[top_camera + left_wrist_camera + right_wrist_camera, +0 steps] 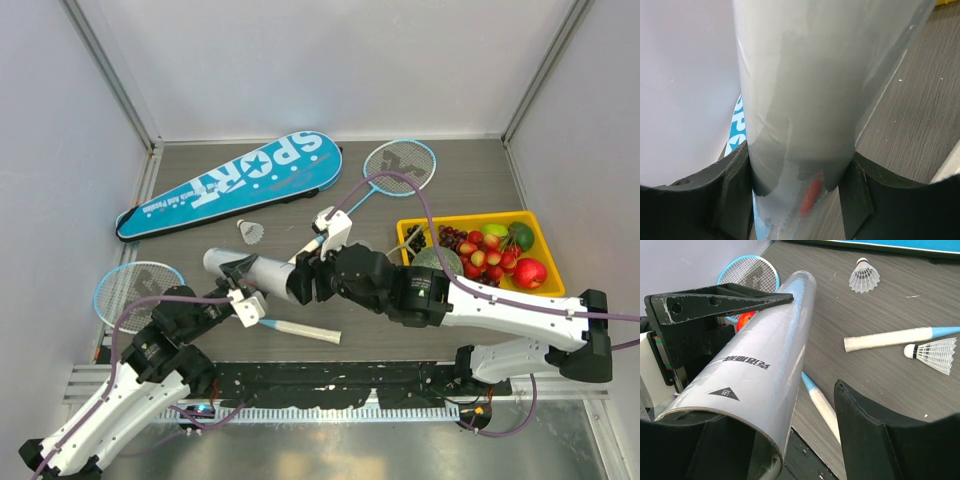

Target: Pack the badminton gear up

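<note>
Left wrist view: the left tool (799, 170) is clamped on the white tube (800, 75), with a black finger (735, 190) pressed against each side. The tube is held up off the grey wood-grain worktop (470, 190). A small red object (746, 320) shows just behind this tool.

In the top view the right tool (302, 282) sits at the tube's other end. Its own camera shows the jaws standing apart, the tube lying toward one side with a racket handle on the worktop between it and the other finger.

Just beyond the tube lies a shuttlecock (250, 232), between it and the blue bag (235, 180), which lies slantwise across the far left of the worktop. A second shuttlecock (935, 352) lies just beside the pale handle of a racket (400, 165), whose head is near the far edge, right of the bag. The second racket (138, 290) has its head at the left wall, and its handle runs right along the near side, passing under the left tool.

At the right stands a yellow tray (460, 219) filled with fruit (495, 255), well apart from the bag.

Pale walls (300, 60) close in the worktop on three sides, with metal posts in the far corners. A metal rail (330, 410) runs along the near edge.
</note>
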Controlling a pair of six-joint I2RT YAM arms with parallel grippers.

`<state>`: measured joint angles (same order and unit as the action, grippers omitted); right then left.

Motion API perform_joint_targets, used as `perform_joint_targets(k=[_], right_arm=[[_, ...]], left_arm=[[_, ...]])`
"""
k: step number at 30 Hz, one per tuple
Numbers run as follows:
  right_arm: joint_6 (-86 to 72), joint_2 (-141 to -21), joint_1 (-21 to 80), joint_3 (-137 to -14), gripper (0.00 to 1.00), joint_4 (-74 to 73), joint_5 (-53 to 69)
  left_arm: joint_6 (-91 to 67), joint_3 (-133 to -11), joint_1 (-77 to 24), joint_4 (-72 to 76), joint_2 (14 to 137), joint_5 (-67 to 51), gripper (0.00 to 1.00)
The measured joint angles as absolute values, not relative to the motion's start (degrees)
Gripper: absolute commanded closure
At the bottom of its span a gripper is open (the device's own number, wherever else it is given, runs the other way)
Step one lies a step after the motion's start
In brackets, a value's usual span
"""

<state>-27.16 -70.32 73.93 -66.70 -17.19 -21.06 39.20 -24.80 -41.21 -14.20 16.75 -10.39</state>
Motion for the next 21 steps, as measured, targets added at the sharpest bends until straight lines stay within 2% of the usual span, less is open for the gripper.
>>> perform_joint_targets(k=[2,6,10,17,21], right_arm=[[-27.1,-70.8,73.9,-67.2,0.35,-17.3,-21.1],[-27.0,-70.9,73.9,-68.0,0.25,-18.4,-21.3],[-26.4,-69.9,73.9,-68.4,0.21,-19.6,-21.1],[-24.7,-59.2,73.9,-67.0,0.21,-20.6,-17.8],[-22.9,-51.4,73.9,-65.2,0.26,-20.1,-18.1]], left_arm=[[39.0,-24.8,-41.1,-14.1,16.8,-10.0,1.0],[38.9,-24.8,-41.1,-13.9,16.8,-10.0,1.0],[39.0,-24.8,-41.1,-13.6,16.8,-10.1,1.0],[39.1,-24.8,-41.2,-13.7,18.2,-10.1,1.0],[39.2,-24.8,-41.2,-13.9,18.5,-10.1,1.0]])
